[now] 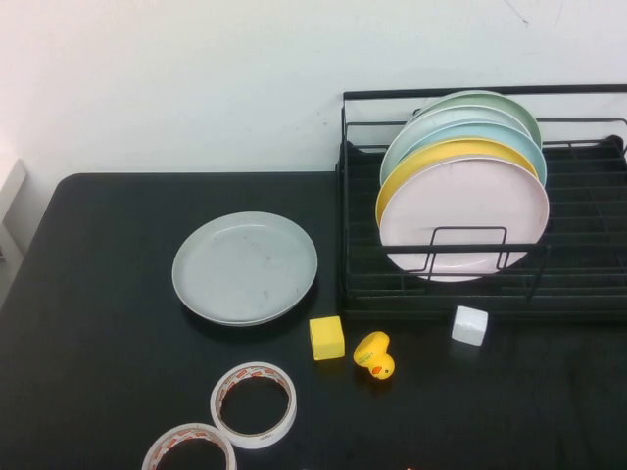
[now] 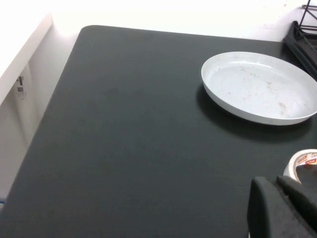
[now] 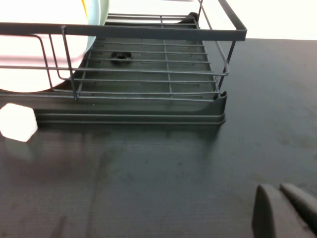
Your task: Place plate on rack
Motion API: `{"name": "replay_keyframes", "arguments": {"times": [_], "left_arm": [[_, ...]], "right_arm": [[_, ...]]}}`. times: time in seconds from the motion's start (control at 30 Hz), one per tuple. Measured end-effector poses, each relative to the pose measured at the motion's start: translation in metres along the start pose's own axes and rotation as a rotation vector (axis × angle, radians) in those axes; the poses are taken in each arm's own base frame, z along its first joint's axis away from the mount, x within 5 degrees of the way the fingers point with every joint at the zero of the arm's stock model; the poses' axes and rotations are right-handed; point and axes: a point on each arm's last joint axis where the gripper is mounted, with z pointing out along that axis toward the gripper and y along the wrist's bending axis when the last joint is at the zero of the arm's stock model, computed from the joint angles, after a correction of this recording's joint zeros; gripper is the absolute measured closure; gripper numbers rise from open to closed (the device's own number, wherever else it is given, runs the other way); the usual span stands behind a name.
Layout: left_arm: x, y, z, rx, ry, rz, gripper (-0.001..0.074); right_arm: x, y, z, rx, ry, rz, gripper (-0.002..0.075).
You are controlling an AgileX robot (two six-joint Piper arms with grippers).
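The pale grey plate [image 1: 245, 267] lies flat on the black table, left of the rack; it also shows in the left wrist view [image 2: 260, 87]. The black wire rack [image 1: 441, 304] stands at the back right and holds several upright coloured plates, the pink one [image 1: 465, 211] in front. Its empty right part shows in the right wrist view [image 3: 148, 32]. Neither arm shows in the high view. My left gripper [image 2: 271, 182] is shut and empty, high over the table, well short of the plate. My right gripper [image 3: 276, 188] is shut and empty, in front of the rack's right end.
A yellow cube [image 1: 327, 338], a yellow rubber duck [image 1: 374, 354] and a white cube [image 1: 469, 325] lie in front of the rack. Two tape rolls [image 1: 254, 403] [image 1: 189, 448] lie near the front edge; one [image 2: 303, 166] is beside the left gripper.
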Motion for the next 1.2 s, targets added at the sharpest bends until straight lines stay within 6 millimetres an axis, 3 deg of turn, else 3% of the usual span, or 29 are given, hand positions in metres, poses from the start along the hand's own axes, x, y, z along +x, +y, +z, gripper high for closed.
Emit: {"name": "replay_keyframes", "arguments": {"times": [0.23,0.33,0.43,0.6,0.73,0.87,0.97,1.13,1.2], "left_arm": [[0.000,-0.001,0.000,0.012,-0.005,-0.031,0.0738],[-0.002,-0.005,0.000,0.059,-0.012,-0.163,0.0738],[-0.006,-0.012,-0.001,0.146,-0.039,-0.454,0.0738],[-0.024,-0.013,-0.004,0.287,-0.158,-1.157,0.0738],[-0.032,0.002,-0.006,0.251,-0.312,-1.447,0.0738],[-0.035,0.015,-0.008,0.157,-0.450,-1.472,0.0738],[-0.035,0.016,-0.008,0.151,-0.452,-1.465,0.0738],[-0.034,0.004,-0.006,0.200,-0.362,-1.247,0.0738],[-0.035,-0.002,-0.007,0.220,-0.322,-1.073,0.0738]], "right_arm": [[0.000,0.000,0.000,0.000,0.000,0.000,0.0728],[0.000,0.000,0.000,-0.001,0.000,0.002,0.0728],[0.000,0.001,0.000,-0.012,0.001,0.027,0.0728],[-0.001,0.007,0.000,-0.081,0.002,0.194,0.0728],[-0.001,0.016,-0.001,-0.174,0.017,0.461,0.0728],[-0.004,0.022,-0.002,-0.257,0.017,0.702,0.0728],[-0.009,0.023,-0.002,-0.294,-0.010,0.819,0.0728],[-0.013,0.023,-0.003,-0.314,-0.038,0.897,0.0728],[-0.013,0.023,-0.003,-0.313,-0.041,0.898,0.0728]]}}
